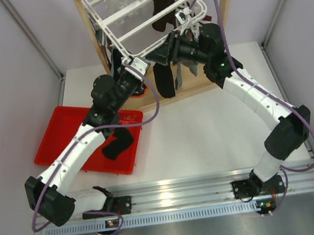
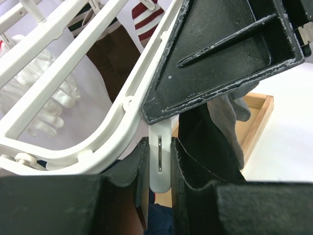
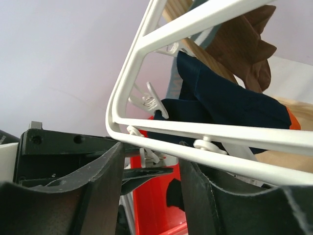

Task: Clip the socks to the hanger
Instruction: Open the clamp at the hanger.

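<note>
Here, the left claw (image 2: 159, 152) clamps a small white plastic clip (image 2: 160, 181) on the white barred hanger (image 2: 93, 144); the right claw (image 3: 151, 159) stands apart, so the black fabric sock (image 1: 165, 84) may drop.

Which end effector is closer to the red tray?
Left. The left end effector pinches a clip at the near corner of the hanger, just beyond the tray; the right end effector is farther right along the hanger, away from it.
</note>
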Motion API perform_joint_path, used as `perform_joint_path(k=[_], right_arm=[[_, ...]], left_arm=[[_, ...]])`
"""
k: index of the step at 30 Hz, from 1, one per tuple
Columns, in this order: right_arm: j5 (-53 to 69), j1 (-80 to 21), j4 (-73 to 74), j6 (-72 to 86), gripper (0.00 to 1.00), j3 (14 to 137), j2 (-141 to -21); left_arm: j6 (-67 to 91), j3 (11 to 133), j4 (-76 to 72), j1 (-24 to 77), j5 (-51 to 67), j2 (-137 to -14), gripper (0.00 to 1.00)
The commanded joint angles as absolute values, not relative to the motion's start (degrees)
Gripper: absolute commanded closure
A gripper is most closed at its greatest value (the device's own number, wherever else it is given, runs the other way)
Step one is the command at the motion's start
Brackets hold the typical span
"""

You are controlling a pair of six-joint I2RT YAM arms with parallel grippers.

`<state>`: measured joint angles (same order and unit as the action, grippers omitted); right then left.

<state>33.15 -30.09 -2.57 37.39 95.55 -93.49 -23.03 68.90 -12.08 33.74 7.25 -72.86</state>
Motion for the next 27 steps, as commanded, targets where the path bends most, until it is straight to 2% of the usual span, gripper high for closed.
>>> perform_joint_path(k=[1,8,13,19,27], right_arm=[[32.8,-28.7,-6.9,41.4,0.52,95.0,-91.5],[34.2,-27.3,-6.4,42.3,0.51,93.6,-90.0],[38.1,-27.4,-11.6,48.9,0.48,91.9,-90.5],[41.5,-28.3,-15.3,52.6,0.39,91.8,-90.9],[41.7,-29.1,-15.2,52.4,0.35,91.5,-91.3]], left_arm=[[-18.2,69.4,-15.2,33.4,9.3,-70.3,1.00],[-17.4,68.8,-16.1,33.0,9.8,-69.3,1.00],[-16.5,68.0,-17.4,33.0,10.6,-68.7,1.00],[-16.2,67.0,-19.4,33.0,10.5,-68.3,1.00],[-15.8,64.9,-23.8,33.0,12.1,-67.9,1.00]])
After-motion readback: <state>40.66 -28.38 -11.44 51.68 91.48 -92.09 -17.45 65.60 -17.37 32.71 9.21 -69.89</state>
